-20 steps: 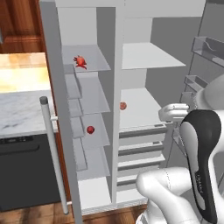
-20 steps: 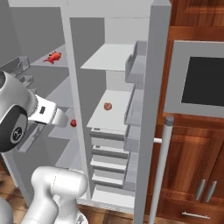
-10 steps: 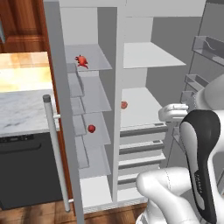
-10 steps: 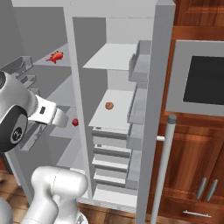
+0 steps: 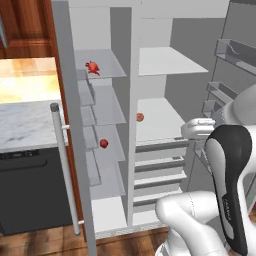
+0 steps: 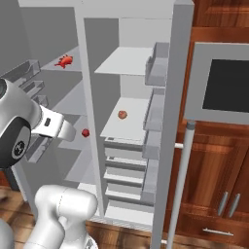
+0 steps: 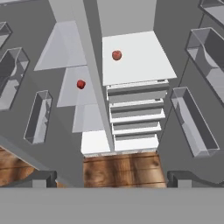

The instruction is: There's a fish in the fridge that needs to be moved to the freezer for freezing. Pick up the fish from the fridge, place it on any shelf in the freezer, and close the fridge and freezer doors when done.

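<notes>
While the fish (image 5: 92,67) lies on a top shelf of the freezer (image 5: 102,107), the open, empty gripper (image 7: 112,177) points lower, toward the drawers.

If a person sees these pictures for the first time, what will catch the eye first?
First, the tall grey refrigerator with both doors wide open, showing pale shelves. Then the small red things: a spiky fish on the top freezer shelf, a red ball two shelves lower, and an orange-red ball on the wide fridge shelf.
</notes>
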Robot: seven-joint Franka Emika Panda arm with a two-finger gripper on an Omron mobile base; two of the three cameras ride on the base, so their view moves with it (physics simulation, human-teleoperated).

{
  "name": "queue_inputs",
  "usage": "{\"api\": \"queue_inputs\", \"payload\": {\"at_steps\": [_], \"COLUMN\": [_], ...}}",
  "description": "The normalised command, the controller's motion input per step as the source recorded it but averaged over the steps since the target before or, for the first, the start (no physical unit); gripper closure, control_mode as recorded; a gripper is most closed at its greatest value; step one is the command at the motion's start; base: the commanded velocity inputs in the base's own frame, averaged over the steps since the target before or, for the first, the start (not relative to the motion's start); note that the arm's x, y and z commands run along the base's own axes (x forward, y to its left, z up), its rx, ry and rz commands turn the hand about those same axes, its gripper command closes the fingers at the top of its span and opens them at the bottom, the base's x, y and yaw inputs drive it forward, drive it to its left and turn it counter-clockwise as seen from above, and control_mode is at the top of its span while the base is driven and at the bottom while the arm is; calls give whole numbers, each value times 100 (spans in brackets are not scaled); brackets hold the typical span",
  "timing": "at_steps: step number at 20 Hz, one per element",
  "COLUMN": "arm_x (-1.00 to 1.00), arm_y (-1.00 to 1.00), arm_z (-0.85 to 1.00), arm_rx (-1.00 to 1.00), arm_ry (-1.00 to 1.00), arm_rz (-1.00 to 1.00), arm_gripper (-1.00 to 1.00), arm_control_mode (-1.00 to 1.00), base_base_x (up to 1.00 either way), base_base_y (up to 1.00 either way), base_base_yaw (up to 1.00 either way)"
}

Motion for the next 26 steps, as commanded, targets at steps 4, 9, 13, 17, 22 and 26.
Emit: {"api": "queue_inputs", "payload": {"at_steps": [4,9,13,17,22,26], "arm_x": [0,0,0,0,0,-3], "arm_y": [0,0,0,0,0,0], "arm_z": [0,0,0,0,0,-1], "arm_rx": [0,0,0,0,0,0], "arm_ry": [0,0,0,0,0,0], "arm_rz": [0,0,0,0,0,0], "arm_gripper": [-100,-100,-100,-100,-100,-100], "arm_control_mode": [100,100,100,100,100,-100], "base_base_x": [-38,-18,-29,-63,-32,-8], "base_base_y": [22,24,0,0,0,0], "base_base_yaw": [-1,-2,-2,-2,0,0]}}
